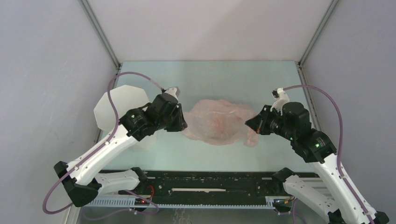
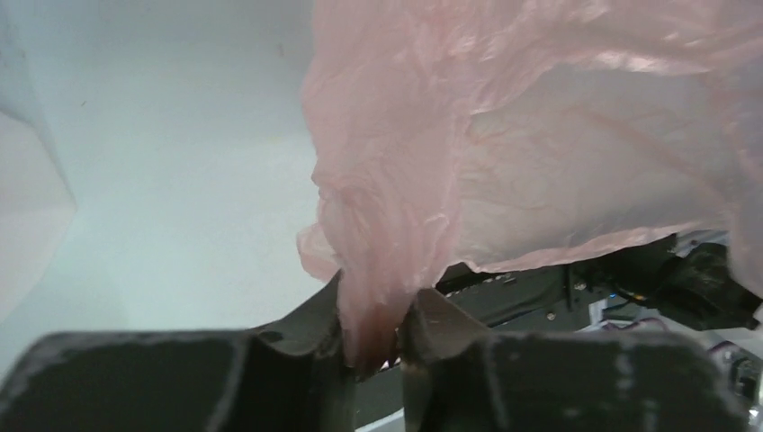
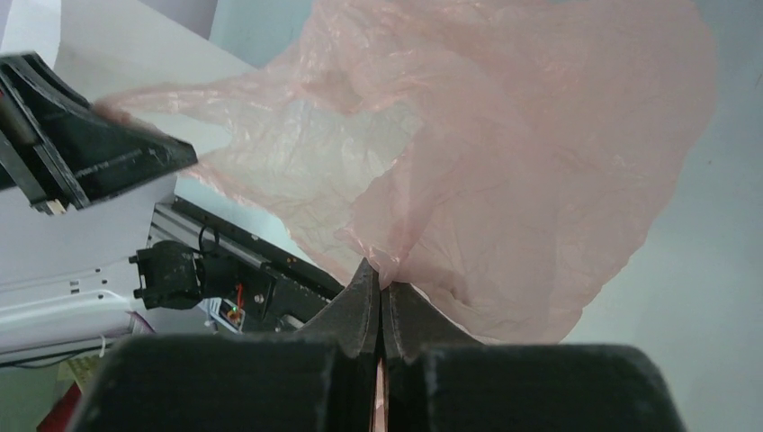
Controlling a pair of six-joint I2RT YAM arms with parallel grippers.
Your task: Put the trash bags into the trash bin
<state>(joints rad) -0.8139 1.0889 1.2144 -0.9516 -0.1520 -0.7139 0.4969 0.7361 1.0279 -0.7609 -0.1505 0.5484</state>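
Observation:
The pale-pink trash bag (image 1: 217,122) hangs spread between my two grippers above the middle of the table. My left gripper (image 1: 183,122) holds its left end. In the left wrist view, a bunched, wrinkled fold of the bag (image 2: 504,135) sits pinched between the jaws of that gripper (image 2: 382,288). My right gripper (image 1: 250,125) is shut on the bag's right edge, with thin film (image 3: 504,180) caught between the pressed fingers of the gripper (image 3: 382,277). The white faceted trash bin (image 1: 119,105) stands at the left, partly hidden behind my left arm.
The black rail (image 1: 210,184) with the arm bases runs along the near edge. Grey enclosure walls (image 1: 46,70) close in the left, right and back sides. The bin's pale side (image 2: 27,207) shows at the left edge of the left wrist view.

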